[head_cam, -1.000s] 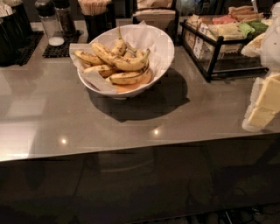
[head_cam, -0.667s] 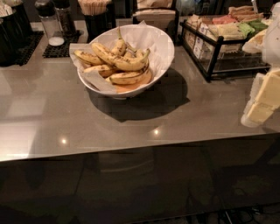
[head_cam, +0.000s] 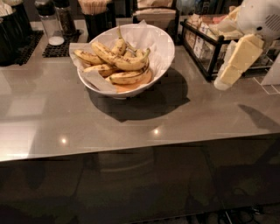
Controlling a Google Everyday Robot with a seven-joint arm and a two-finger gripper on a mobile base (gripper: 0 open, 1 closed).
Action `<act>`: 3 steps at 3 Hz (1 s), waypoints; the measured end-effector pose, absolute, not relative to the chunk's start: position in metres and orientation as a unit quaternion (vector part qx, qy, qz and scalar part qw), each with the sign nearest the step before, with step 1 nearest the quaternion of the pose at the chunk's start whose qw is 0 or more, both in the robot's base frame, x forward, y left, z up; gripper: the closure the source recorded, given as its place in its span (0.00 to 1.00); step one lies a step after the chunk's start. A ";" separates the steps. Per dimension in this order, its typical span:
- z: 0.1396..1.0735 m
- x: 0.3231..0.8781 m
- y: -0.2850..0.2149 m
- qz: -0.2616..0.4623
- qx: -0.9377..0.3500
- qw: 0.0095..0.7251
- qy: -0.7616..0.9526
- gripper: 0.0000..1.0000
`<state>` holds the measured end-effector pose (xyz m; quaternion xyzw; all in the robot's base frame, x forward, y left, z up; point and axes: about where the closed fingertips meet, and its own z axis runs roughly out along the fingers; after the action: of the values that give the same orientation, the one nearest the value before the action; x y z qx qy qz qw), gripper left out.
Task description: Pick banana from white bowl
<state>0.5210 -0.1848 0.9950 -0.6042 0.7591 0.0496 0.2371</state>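
The white bowl (head_cam: 162, 43), lined with crinkled white paper, stands at the back middle of the grey counter (head_cam: 131, 127). Several speckled yellow bananas lie in it. The longest banana (head_cam: 117, 61) curves across the top of the pile, with its greenish stem end to the right. My gripper (head_cam: 231, 69), cream-coloured, hangs at the right, above the counter and to the right of the bowl. It points down and left, is apart from the bowl and holds nothing.
A black wire basket (head_cam: 204, 51) with packets stands just behind my gripper, right of the bowl. Shakers on a black mat (head_cam: 57, 46) and a cup of sticks (head_cam: 94, 13) stand behind the bowl. The counter's front edge runs below.
My gripper has moved up and to the left, closer to the bowl. The bowl and the bananas have not moved.
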 end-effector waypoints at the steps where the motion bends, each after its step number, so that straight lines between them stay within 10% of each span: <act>1: 1.005 0.564 -0.157 0.087 -0.617 0.264 0.737 0.00; 3: 1.008 0.620 -0.095 0.140 -0.629 0.290 0.708 0.00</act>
<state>0.6202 -0.0947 1.0078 -0.6290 0.7076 0.1399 0.2899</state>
